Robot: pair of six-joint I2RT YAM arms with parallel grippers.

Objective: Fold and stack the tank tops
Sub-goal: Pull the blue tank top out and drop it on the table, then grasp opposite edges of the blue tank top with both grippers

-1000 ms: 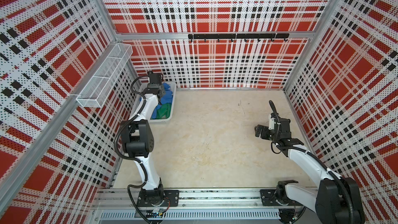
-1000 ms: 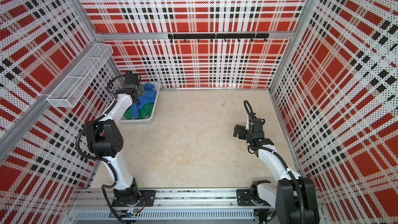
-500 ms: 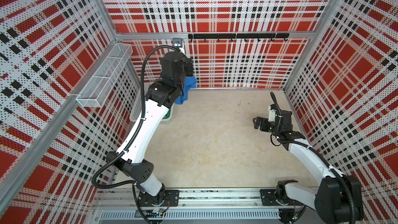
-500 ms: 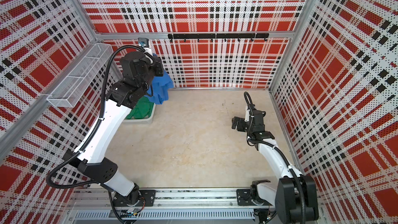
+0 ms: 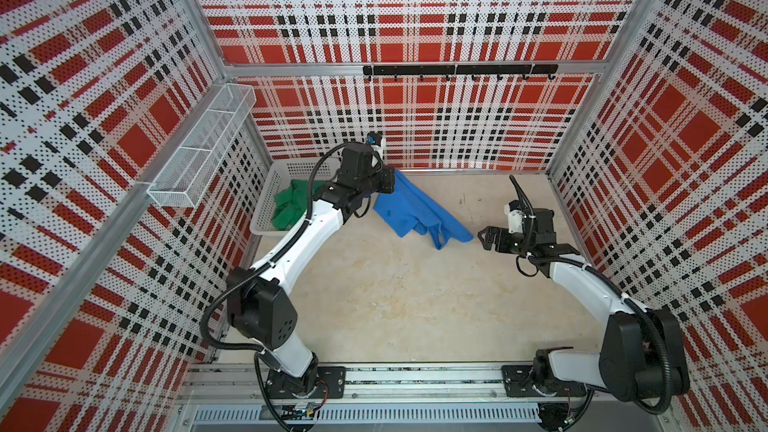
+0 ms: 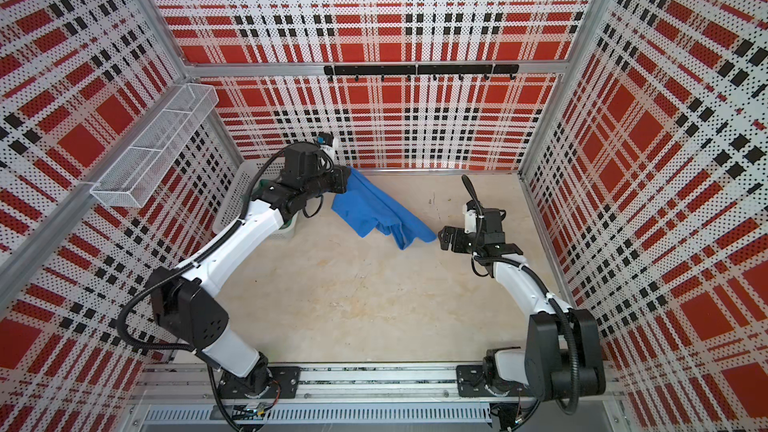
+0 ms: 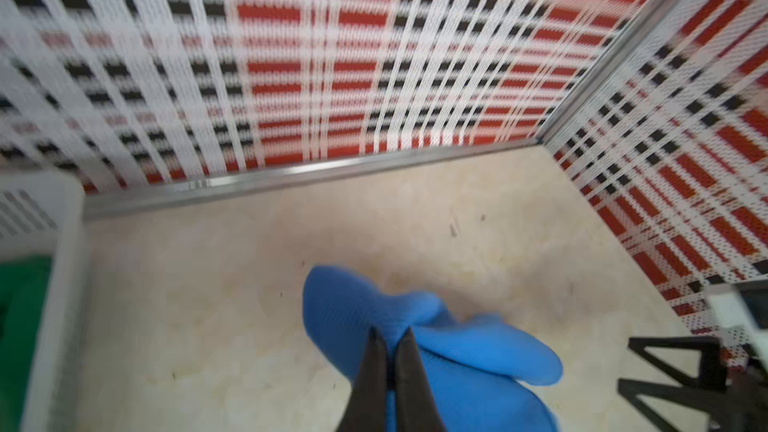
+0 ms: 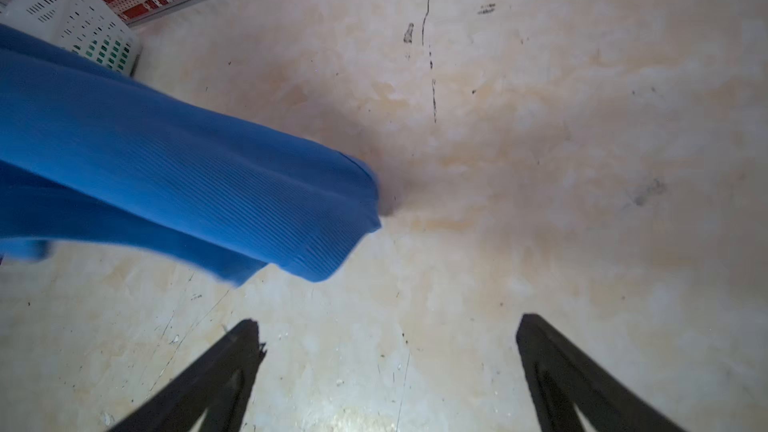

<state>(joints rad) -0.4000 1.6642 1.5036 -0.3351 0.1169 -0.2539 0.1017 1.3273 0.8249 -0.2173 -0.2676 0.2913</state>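
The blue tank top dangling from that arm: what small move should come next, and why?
Probably the open right tool should edge forward and pinch the free end of the blue tank top. The left tool is shut on one end, the cloth hangs bunched over the table, and its loose tip sits just ahead of the right tool.

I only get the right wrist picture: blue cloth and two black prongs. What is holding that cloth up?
Observer: The left tool, shut on one end of the blue tank top, holds it up near the basket.
Visitor: I see green through that crate's holes. What is it?
Observer: A green tank top, crumpled inside the basket.
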